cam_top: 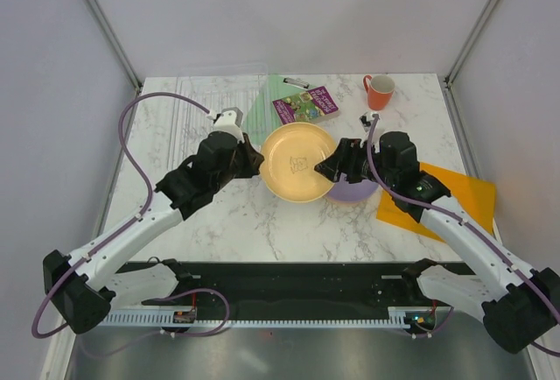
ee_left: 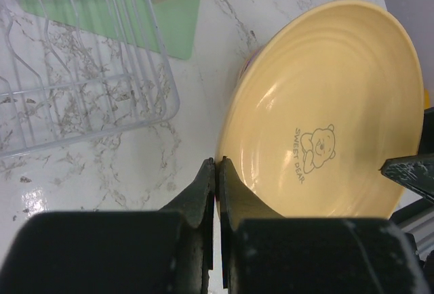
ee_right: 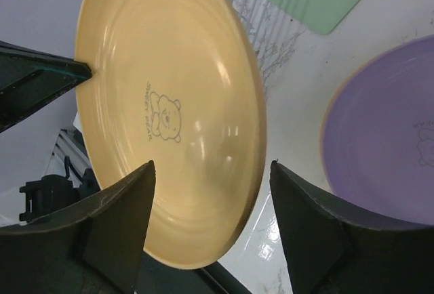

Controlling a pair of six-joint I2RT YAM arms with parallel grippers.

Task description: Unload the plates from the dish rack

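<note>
A yellow-orange plate (cam_top: 302,163) with a bear drawing is held tilted above the table's middle. My left gripper (cam_top: 259,159) is shut on its left rim; in the left wrist view the jaws (ee_left: 218,166) pinch the rim of the plate (ee_left: 325,104). My right gripper (cam_top: 329,168) is open, its fingers either side of the plate's right rim (ee_right: 203,124) without touching. The lilac plate (cam_top: 357,193) lies stacked on another plate on the table under my right gripper and also shows in the right wrist view (ee_right: 386,152). The clear dish rack (cam_top: 203,110) stands at the back left with no plates in it. The pink plate and a second yellow plate are not clearly in view.
A pale green sheet (cam_top: 268,107) and a purple book (cam_top: 306,102) lie behind the plate. An orange mug (cam_top: 379,91) stands at the back right. An orange mat (cam_top: 442,194) lies on the right under my right arm.
</note>
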